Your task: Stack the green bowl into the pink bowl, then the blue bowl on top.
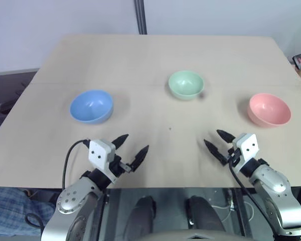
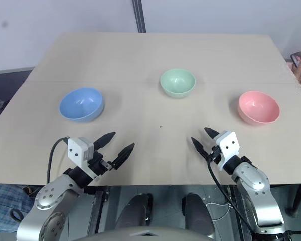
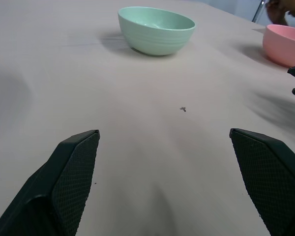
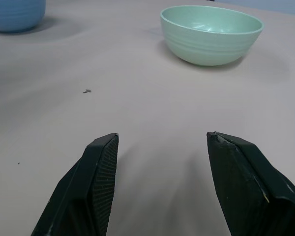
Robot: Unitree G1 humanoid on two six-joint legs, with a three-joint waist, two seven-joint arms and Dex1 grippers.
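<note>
Three empty bowls sit well apart on a pale wooden table [image 1: 155, 55], none yet stacked; the green bowl [image 1: 186, 84] stands at the centre toward the far side, the pink bowl [image 1: 269, 109] off to the robot's right, the blue bowl [image 1: 92, 106] off to its left. Near the table's front edge the left gripper [image 1: 131, 148] and the right gripper [image 1: 215, 140] hover with fingers spread wide, holding nothing, each angled inward toward the middle. The risks from here appear to lie in the first pickup; the bowls look smooth and light, so a finger closing on a rim off-centre could tip or skid the green bowl across the bare surface; a long reach toward the far bowl could nudge it farther away. Both grippers point toward the same centre ground, so they may crowd each other; a crooked release over the pink bowl would likely leave the green one tilted.
</note>
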